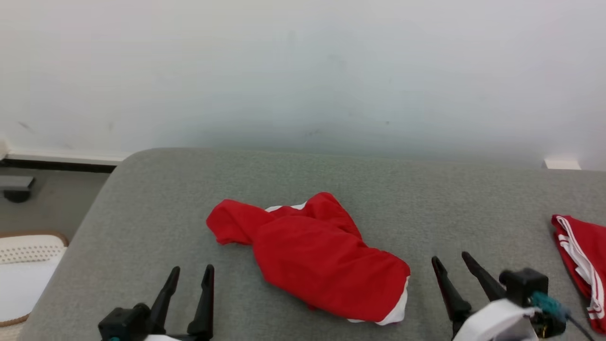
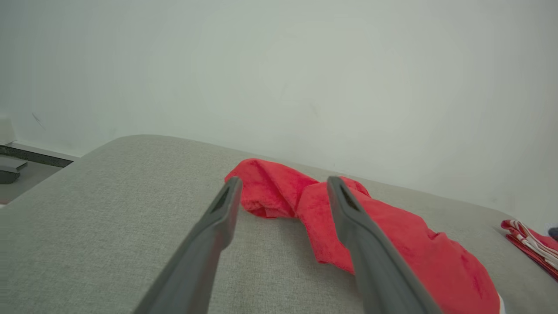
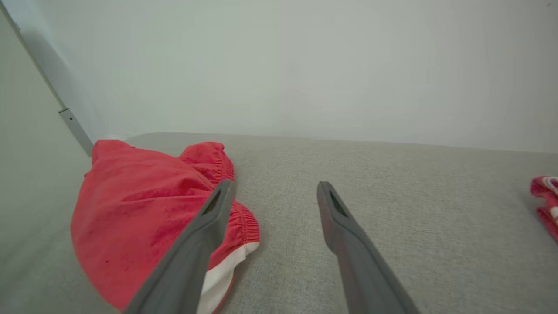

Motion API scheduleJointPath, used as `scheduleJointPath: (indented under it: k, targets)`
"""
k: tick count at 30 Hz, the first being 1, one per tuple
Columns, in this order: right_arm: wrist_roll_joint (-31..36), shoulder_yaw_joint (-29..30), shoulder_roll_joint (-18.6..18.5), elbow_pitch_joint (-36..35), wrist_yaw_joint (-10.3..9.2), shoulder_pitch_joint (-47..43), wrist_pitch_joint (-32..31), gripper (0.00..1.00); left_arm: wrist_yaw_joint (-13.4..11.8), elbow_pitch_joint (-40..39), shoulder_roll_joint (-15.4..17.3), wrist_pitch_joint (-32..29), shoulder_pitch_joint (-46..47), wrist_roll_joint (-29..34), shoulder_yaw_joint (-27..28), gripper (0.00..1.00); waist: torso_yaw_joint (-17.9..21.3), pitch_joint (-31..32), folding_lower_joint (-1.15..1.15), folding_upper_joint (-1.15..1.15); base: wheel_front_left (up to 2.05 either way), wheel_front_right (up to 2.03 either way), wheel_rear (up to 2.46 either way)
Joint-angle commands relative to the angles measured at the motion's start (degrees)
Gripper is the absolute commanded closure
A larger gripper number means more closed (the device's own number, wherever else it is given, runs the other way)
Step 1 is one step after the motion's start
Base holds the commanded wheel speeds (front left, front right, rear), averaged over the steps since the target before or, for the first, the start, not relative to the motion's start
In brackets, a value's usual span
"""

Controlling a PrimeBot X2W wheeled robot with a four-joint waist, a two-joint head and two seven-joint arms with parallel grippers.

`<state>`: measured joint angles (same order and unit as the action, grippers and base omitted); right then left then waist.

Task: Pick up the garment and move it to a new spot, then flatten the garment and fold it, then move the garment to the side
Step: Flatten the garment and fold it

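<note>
Surface: a grey padded cushion (image 1: 331, 180) against a pale wall.
Garment: the red garment (image 1: 312, 260) lies crumpled mid-cushion between your grippers, long axis running far-left to near-right.
Grippers: left gripper (image 1: 192, 268) and right gripper (image 1: 450, 257) are spread wide and empty; the right looks nearer, by the white-trimmed corner.
Views: your right wrist view shows you a gathered elastic edge (image 3: 244, 220); the head view gives the whole outline.

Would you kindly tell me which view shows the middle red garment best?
The head view: the whole garment shows from above, unobstructed. In both wrist views a claw finger crosses it and the bottom edge crops it.
</note>
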<state>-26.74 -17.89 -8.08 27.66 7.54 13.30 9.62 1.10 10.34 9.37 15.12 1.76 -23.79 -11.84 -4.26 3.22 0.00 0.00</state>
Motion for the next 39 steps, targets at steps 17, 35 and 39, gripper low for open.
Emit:
scheduleJointPath:
  k: [17, 35, 39]
  targets:
    - [-18.2, -11.6, -2.0, 19.4, -0.12, 11.5, -21.6, 0.00, 3.2, 2.6, -2.7, 0.0, 1.2, 4.3, 2.4, 0.00, -9.2, -1.4, 0.00, 0.00, 0.00, 0.00, 0.00]
    - [-23.8, -15.1, -5.2, 19.7, -0.12, 16.2, -6.0, 1.00, 4.7, 4.1, -4.2, 0.0, 0.4, 5.7, 4.1, 0.00, -6.7, -0.8, 0.00, 0.00, 0.00, 0.00, 0.00]
    - [-25.8, -12.8, -6.9, 19.8, -0.12, 16.8, -2.8, 1.00, 4.9, 4.3, -4.4, 0.0, 0.2, 5.9, 4.3, 0.00, -4.3, -0.9, 0.00, 0.00, 0.00, 0.00, 0.00]
